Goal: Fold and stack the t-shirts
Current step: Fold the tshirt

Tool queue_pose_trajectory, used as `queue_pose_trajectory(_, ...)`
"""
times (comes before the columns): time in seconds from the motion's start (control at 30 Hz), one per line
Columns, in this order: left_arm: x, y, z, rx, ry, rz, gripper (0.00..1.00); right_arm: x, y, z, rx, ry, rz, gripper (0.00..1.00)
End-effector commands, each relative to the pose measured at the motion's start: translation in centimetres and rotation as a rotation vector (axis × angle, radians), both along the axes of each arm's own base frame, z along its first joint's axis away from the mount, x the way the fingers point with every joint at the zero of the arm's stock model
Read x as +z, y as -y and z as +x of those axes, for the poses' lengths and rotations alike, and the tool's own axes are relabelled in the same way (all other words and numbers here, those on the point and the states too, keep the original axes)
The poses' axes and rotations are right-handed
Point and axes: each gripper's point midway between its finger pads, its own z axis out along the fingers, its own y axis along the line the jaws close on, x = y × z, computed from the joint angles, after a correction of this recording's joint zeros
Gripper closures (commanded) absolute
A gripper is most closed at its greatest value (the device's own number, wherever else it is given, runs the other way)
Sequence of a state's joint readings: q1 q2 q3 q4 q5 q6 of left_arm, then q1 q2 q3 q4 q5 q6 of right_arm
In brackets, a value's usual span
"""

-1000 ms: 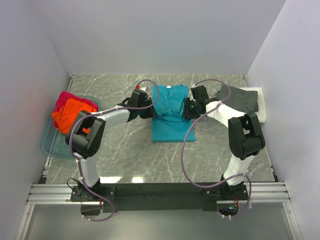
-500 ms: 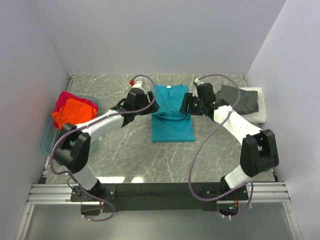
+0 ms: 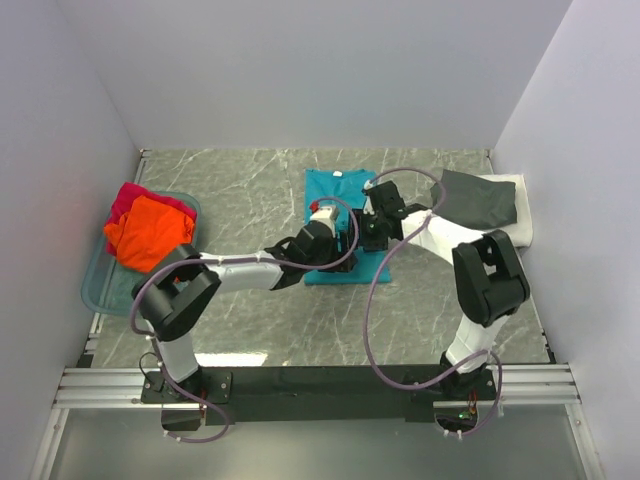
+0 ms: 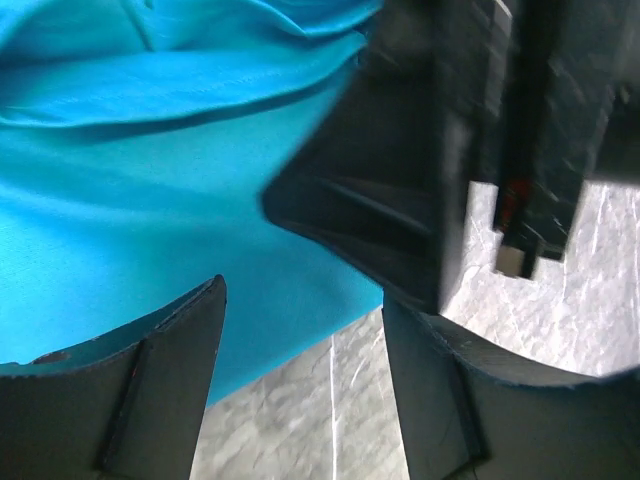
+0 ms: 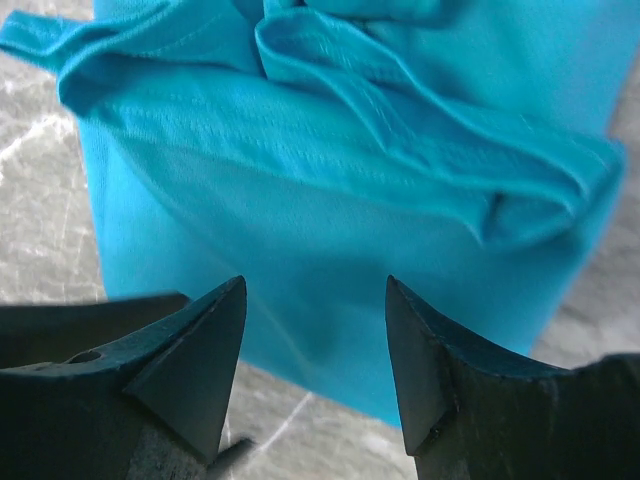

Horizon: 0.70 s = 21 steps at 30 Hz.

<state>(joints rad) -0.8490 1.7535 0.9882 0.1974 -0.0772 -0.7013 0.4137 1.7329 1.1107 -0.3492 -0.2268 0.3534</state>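
Having let go, left gripper and right gripper now gape empty over the shorter-folded teal t-shirt.

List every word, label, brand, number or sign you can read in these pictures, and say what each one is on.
None: no text can be read in any view.
The teal shirt is plain cloth, with no print or legible tag, even close up in the wrist views.
The orange shirt, the dark grey shirt and the plastic tub show no lettering.
Any marking on the arms is too small to read.
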Motion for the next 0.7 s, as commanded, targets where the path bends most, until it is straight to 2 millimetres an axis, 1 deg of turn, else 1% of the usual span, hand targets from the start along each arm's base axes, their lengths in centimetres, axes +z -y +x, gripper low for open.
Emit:
queue_pose_trajectory(0.0, 0.8, 1.9, 0.5, -0.016, 0.056, -0.072, 0.31, 1.2, -1.6, 2.1, 0.030, 0.044, 0.033, 0.35)
queue_pose_trajectory(0.13, -1.1, 2.3, -0.3, -0.044, 0.059, -0.056, 0.31, 0.2, -1.9, 2.7, 0.033, 0.024, 0.026, 0.36)
queue_pose_trajectory(0.2, -2.3, 2.0, -0.7, -0.046, 0.045, -0.038, 0.31, -0.5, -1.7, 3.2, 0.022, 0.016, 0.007, 0.35)
queue_pose_trajectory(0.27, -4.1, 1.9, -1.3, -0.053, 0.018, -0.008, 0.31, -0.8, -1.6, 3.6, 0.011, 0.013, -0.004, 0.35)
queue_pose_trajectory(0.3, -4.6, 1.8, -1.5, -0.055, 0.010, -0.001, 0.31, -0.9, -1.4, 4.2, -0.003, 0.020, -0.020, 0.36)
queue_pose_trajectory(0.43, -7.2, 1.1, -2.9, -0.053, -0.028, 0.048, 0.31, 0.3, -0.7, 6.4, -0.057, 0.071, -0.057, 0.36)
queue_pose_trajectory(0.47, -8.0, 0.6, -3.4, -0.051, -0.040, 0.065, 0.31, 0.6, -0.4, 6.9, -0.069, 0.083, -0.070, 0.36)
queue_pose_trajectory(0.5, -8.4, 0.3, -3.6, -0.042, -0.045, 0.073, 0.31, 1.2, -0.3, 7.8, -0.080, 0.100, -0.077, 0.35)
queue_pose_trajectory(0.53, -9.0, -0.3, -4.3, -0.039, -0.059, 0.084, 0.31, 1.3, -0.1, 8.3, -0.087, 0.104, -0.082, 0.36)
queue_pose_trajectory(0.57, -9.3, -0.6, -4.6, -0.036, -0.065, 0.088, 0.32, 1.9, 0.0, 9.2, -0.097, 0.121, -0.081, 0.35)
queue_pose_trajectory(0.6, -9.2, -0.8, -4.8, -0.030, -0.060, 0.087, 0.32, 2.1, 0.4, 9.7, -0.110, 0.132, -0.101, 0.36)
queue_pose_trajectory(0.63, -9.8, -1.3, -5.5, -0.028, -0.074, 0.101, 0.32, 2.3, 0.6, 10.1, -0.117, 0.139, -0.110, 0.35)
queue_pose_trajectory(0.67, -10.0, -1.7, -5.7, -0.022, -0.076, 0.108, 0.32, 2.5, 1.1, 10.6, -0.129, 0.144, -0.120, 0.35)
